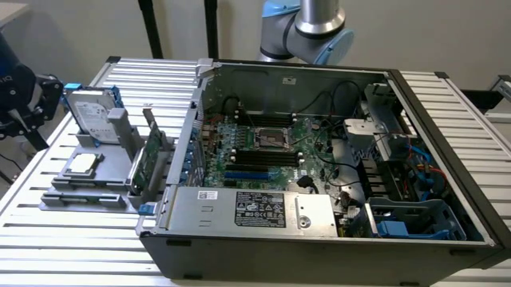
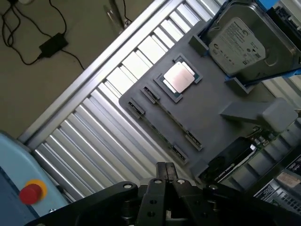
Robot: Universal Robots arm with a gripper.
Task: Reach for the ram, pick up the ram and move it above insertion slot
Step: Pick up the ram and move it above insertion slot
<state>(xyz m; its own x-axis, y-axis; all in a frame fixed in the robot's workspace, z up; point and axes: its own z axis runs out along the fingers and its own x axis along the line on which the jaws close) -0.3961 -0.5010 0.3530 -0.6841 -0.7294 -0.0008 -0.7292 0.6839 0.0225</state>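
Ram [image 2: 157,131] seemingly seated on edge in gray holder [image 2: 211,120], which is seen at the exterior view's left of computer case [image 1: 239,254]. Gripper [image 2: 165,167] positioned above holder, pincer pressed together, nothing pinched. Reach judged incomplete; pick-up and move above slot not yet done.

Robotics lab, workbench view: an open desktop computer case [image 1: 319,257], its circuit board [image 1: 264,143] bare, sits on a slatted aluminium bench [image 1: 72,239]; a grey-and-blue robot arm [image 1: 315,27] rises at the far side; on the exterior view's left, a grey plastic holder [image 1: 116,170] stands a hard drive [image 1: 90,113] upright beside a processor chip [image 2: 178,77]; the wrist view adds the black gripper [image 2: 165,172], fingers together, a red push button [image 2: 30,193] on a yellow base, and a power adapter [image 2: 52,44] with cables trailing over a bare floor.
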